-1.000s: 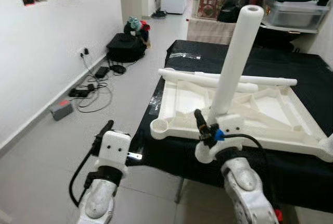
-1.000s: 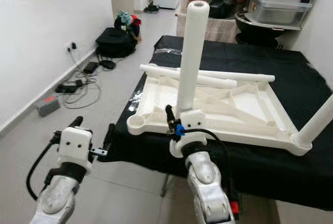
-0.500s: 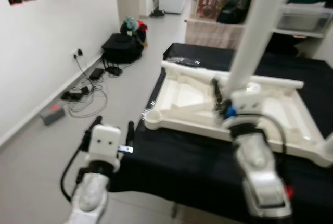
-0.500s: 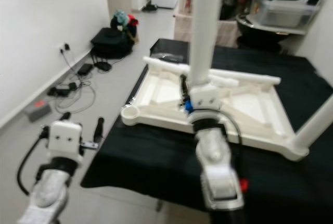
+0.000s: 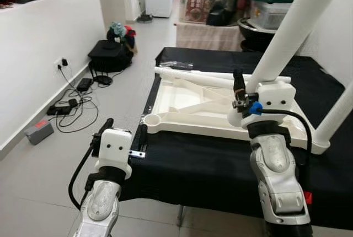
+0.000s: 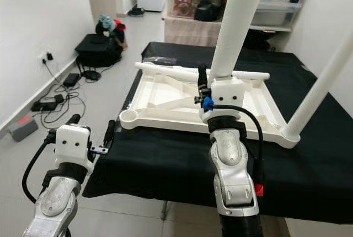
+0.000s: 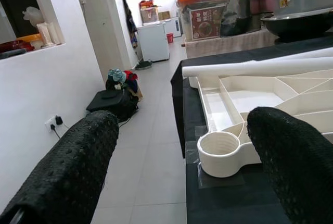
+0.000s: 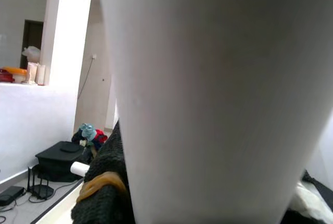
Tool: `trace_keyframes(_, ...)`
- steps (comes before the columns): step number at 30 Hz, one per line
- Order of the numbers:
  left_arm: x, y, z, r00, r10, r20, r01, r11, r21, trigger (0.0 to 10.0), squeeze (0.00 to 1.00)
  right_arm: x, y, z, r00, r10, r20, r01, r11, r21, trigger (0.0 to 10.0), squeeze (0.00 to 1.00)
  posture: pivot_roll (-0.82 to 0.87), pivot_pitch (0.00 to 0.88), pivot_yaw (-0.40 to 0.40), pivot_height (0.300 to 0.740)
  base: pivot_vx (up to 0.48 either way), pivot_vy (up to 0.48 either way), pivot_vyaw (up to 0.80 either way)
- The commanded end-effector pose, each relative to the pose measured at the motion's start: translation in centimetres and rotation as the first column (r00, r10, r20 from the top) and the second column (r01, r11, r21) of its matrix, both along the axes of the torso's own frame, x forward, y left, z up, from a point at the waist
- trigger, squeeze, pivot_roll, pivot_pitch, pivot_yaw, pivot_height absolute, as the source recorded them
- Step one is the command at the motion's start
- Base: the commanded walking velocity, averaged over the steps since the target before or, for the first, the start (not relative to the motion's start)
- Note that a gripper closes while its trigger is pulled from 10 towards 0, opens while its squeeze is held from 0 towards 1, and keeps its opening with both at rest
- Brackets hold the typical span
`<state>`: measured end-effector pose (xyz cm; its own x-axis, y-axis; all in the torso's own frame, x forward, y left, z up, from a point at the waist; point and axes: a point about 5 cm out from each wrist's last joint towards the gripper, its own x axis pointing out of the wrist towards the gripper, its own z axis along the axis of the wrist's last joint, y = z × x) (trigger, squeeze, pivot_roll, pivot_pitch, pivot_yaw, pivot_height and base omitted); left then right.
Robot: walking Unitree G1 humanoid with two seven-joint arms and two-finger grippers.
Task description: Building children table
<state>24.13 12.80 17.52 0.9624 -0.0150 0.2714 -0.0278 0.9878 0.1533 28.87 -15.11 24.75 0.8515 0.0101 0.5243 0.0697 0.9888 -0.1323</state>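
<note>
A white children's table top [image 5: 193,107] lies upside down on a black-covered table [image 5: 187,165]. My right gripper [image 5: 249,85] is shut on a white table leg [image 5: 289,25], holding it upright and slightly tilted above the top's near edge; the same leg [image 8: 208,104] looms close in the right wrist view. Another leg [image 6: 322,77] stands in the near right corner socket. A loose leg [image 5: 209,75] lies along the far rim. The near left socket [image 7: 221,151] holds nothing. My left gripper [image 5: 124,132] is open, low beside the table's left edge, just short of that socket.
Left of the table the floor carries cables [image 5: 71,104], a grey box [image 5: 39,131] and a black bag [image 5: 107,55]. Shelves with storage boxes and a green-lidded tub [image 5: 276,5] stand behind the table. A white wall runs along the left.
The camera has shifted and rides a little farther from the table. My right gripper has lifted the leg higher and farther right over the top. The left gripper has come up near the table's left edge.
</note>
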Motion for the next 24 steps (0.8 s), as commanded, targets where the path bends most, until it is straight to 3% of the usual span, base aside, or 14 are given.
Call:
trace_keyframes(1, 0.0, 0.0, 0.2, 1.000, 0.007, 0.001, -0.007, 1.000, 0.007, 10.0, 0.00, -0.3, 0.1, 0.2, 1.000, 0.010, 0.005, -0.010, 1.000, 0.019, 10.0, 0.00, -0.01, 0.057, -0.076, 0.740, 0.000, 0.000, 0.00)
trace_keyframes(20, 0.1, -0.1, 1.2, 0.999, 0.015, 0.033, -0.015, 1.000, -0.006, 10.0, 0.00, -0.2, 0.9, 0.0, 0.997, 0.079, -0.018, -0.078, 0.996, 0.047, 10.0, 0.00, -0.01, 0.050, -0.079, 0.740, 0.000, 0.000, 0.00)
trace_keyframes(24, 0.3, -0.2, 2.7, 0.996, 0.022, 0.083, -0.021, 1.000, -0.014, 10.0, 0.00, -0.1, 1.5, 0.6, 0.993, 0.121, -0.004, -0.120, 0.991, 0.063, 10.0, 0.00, -0.01, 0.055, -0.081, 0.740, 0.000, 0.000, 0.00)
